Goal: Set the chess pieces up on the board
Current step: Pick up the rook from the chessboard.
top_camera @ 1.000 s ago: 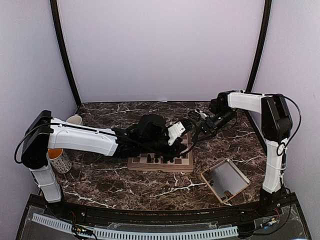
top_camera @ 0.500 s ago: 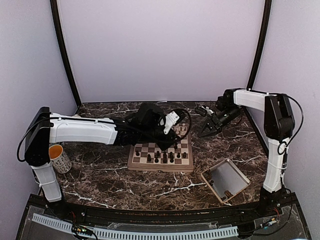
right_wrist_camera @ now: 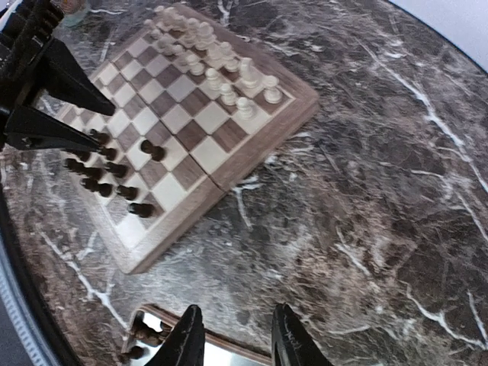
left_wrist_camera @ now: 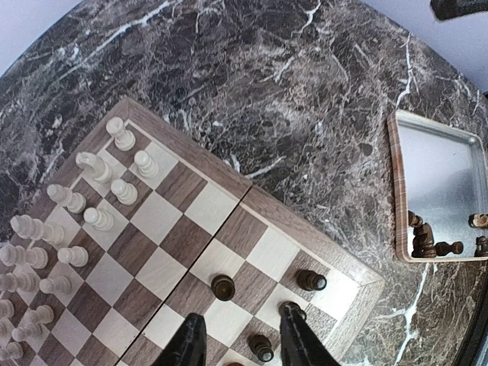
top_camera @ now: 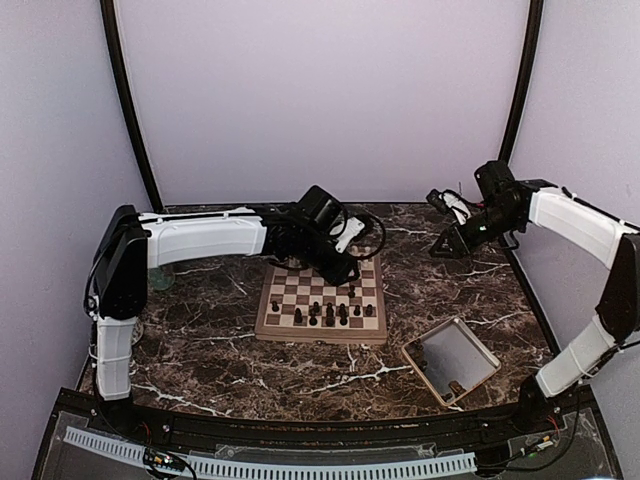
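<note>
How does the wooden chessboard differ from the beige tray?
The square wooden chessboard is checkered; the shallow square beige tray has a plain pale floor. The chessboard carries many cream chessmen and dark brown chessmen; the tray holds only a few dark ones. The chessboard lies square to the near edge of the dark marble table; the tray sits cornerwise. Both lie flat on it.

We see a robot lab test booth: plain lilac walls (top_camera: 320, 100), black frame poles (top_camera: 127, 100) L & R, marble-look desk (top_camera: 300, 375), cable chain (top_camera: 270, 465) along near edge.
</note>
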